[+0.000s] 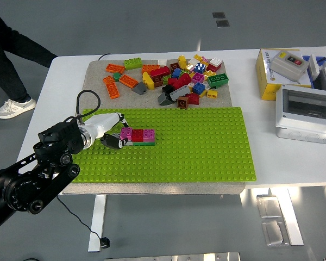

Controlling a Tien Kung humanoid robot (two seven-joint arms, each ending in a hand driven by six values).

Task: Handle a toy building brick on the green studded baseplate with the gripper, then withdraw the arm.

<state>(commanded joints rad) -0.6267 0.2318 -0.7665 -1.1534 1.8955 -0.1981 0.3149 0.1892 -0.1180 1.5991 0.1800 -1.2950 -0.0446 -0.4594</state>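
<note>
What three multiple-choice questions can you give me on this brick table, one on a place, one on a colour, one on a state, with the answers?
1. Where does the loose brick pile lie?
A. beyond the baseplate's far edge
B. on the yellow box
C. on the floor

2. What colour is the baseplate?
A. blue
B. green
C. white

3. What is the left hand doing?
A. resting off the table
B. lifting the yellow box
C. reaching to the brick row

Answers: 1 A, the pile sits on the mat behind the plate. 2 B, it is bright green. 3 C, its fingertips meet the row's left end.
</note>
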